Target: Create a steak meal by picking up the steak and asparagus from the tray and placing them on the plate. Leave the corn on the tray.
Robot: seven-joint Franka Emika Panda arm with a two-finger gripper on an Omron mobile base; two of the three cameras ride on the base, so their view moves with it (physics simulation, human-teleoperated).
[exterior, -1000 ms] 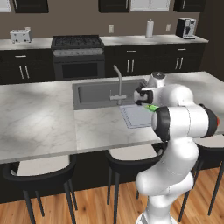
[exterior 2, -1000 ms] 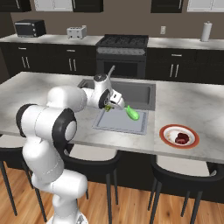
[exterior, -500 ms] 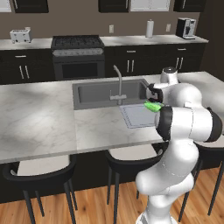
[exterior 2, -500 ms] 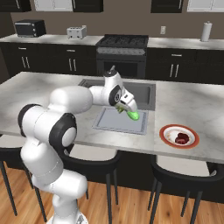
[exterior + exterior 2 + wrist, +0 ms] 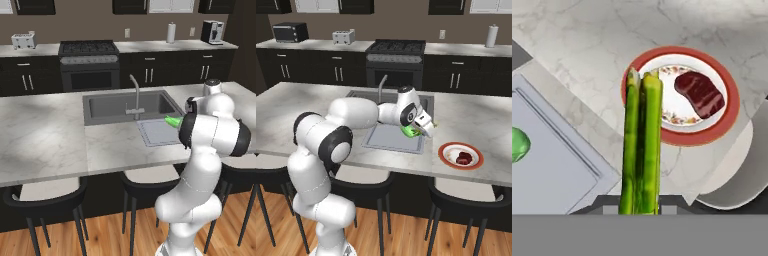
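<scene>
My gripper is shut on the asparagus, a bundle of thin green stalks that stand straight up from the fingers. Just beyond them lies the plate, red-orange rimmed, with the dark red steak on its right half. The tray lies to the left, with the bright green corn on it. From the right base view the gripper hangs over the counter between the tray and the plate, which carries the steak. The corn rests on the tray in the left base view.
The dark sink basin with its faucet sits just behind the tray. Bar stools line the island's near edge. Bare marble counter surrounds the plate.
The hand has swung right from above the tray to the tray's edge near the plate, carrying the asparagus. The corn stays on the tray.
</scene>
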